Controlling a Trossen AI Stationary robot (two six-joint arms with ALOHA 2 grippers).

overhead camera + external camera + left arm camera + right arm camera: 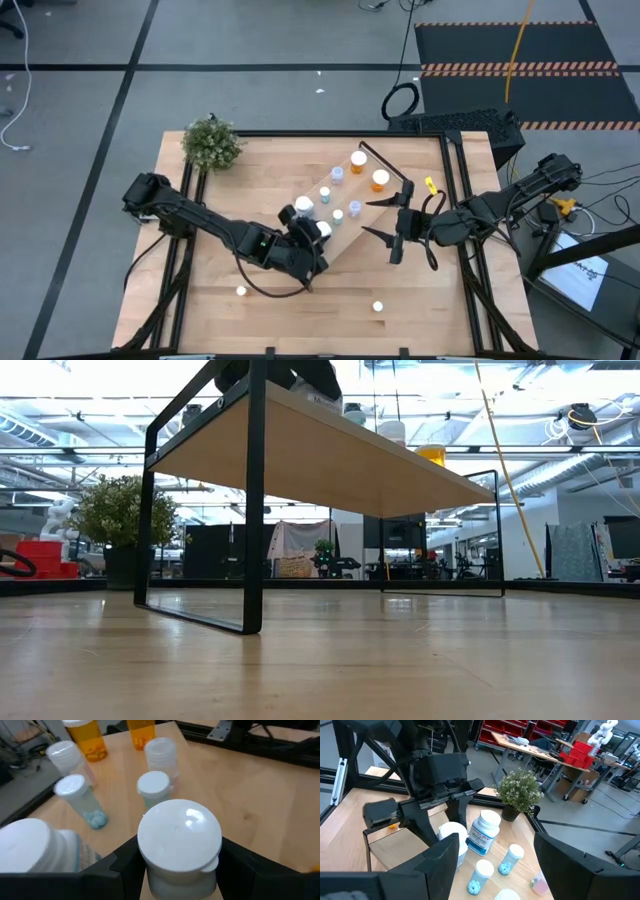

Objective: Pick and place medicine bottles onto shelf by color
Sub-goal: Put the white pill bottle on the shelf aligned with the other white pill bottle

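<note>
Gripping a large white bottle by its body, the left gripper stood over the near-left end of the shelf; the left wrist view showed its two dark fingers pressed against opposite sides of that bottle, just below the broad white cap, with the bottle upright between them. A second large white bottle stood just beside the held one on the same end of the board (its label faced the right wrist camera). Farther along the shelf stood two pale blue bottles, each upright with a white cap, and two clear-bodied ones; beyond those, at the far end, stood two orange bottles, near each other but apart. The right gripper hovered beside the right edge of the shelf, its fingers spread wide and holding nothing; the right wrist view showed the gap between them free, looking across the shelf at the left arm. Two small white-capped bottles remained on the table, off the shelf: one near the front left, one near the front centre; their body colour could not be determined. A green potted plant stood at the far left corner of the table, well apart from the shelf.
</note>
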